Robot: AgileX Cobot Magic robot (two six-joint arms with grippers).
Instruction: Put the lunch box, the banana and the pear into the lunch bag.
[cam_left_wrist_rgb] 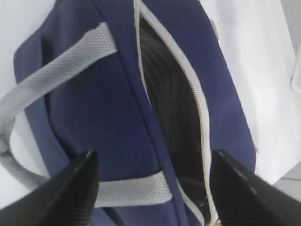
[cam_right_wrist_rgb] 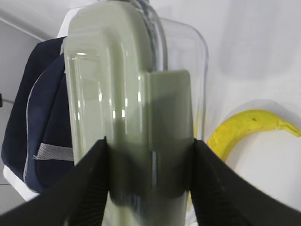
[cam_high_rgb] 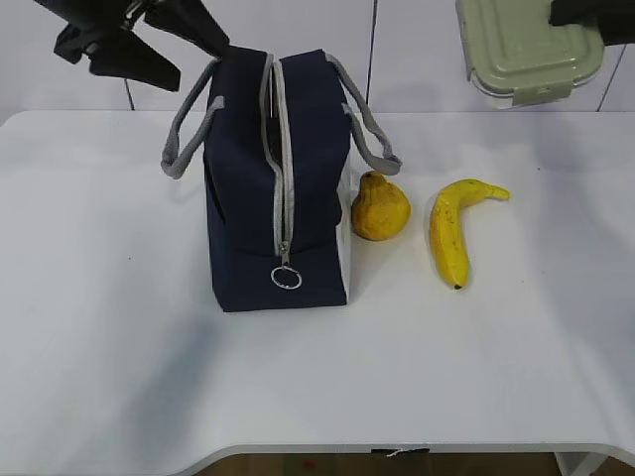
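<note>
The navy lunch bag point(cam_high_rgb: 278, 188) stands upright mid-table with its grey zipper partly parted along the top. In the left wrist view its slit point(cam_left_wrist_rgb: 174, 108) shows a dark inside. My left gripper point(cam_left_wrist_rgb: 153, 188) hangs open above the bag's top, both fingers to the left of the slit, holding nothing. My right gripper point(cam_right_wrist_rgb: 149, 183) is shut on the lunch box point(cam_right_wrist_rgb: 127, 94), held high at the back right point(cam_high_rgb: 531, 50), green lid facing the camera. The pear point(cam_high_rgb: 380, 206) rests against the bag's right side. To its right lies the banana point(cam_high_rgb: 454, 228).
The bag's grey handles point(cam_high_rgb: 189, 129) droop to both sides of the opening. A ring pull point(cam_high_rgb: 287, 278) hangs at the zipper's near end. White tabletop point(cam_high_rgb: 119, 347) stretches in front of and left of the bag; a wall stands behind.
</note>
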